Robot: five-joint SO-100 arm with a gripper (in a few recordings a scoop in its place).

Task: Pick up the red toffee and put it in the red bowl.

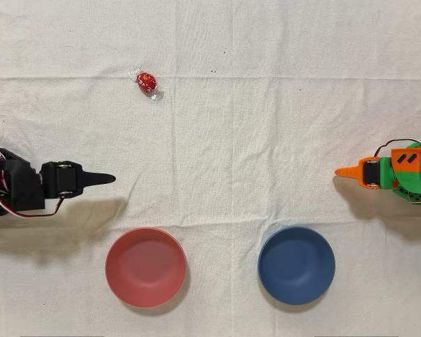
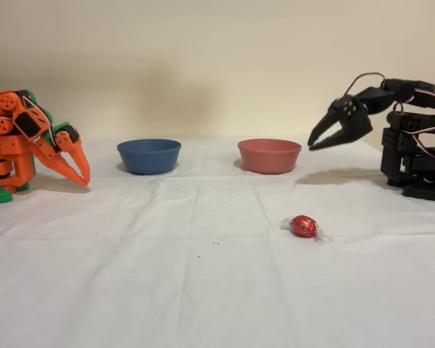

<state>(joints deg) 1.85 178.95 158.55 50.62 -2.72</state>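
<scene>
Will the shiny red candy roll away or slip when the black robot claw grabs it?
The red toffee looks round, so a nudge might roll it a little, though its twisted wrapper ends probably stop it soon. Its foil looks glossy, so it may slip between the fingers of the gripper. It is tiny beside the red bowl, so likely very light.

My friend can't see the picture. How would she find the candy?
Look at the white cloth from above, with two bowls along its bottom edge. Up from the red bowl, past the black arm's gripper, lies the red toffee alone. It is tiny, shiny red, with clear twisted ends.
</scene>
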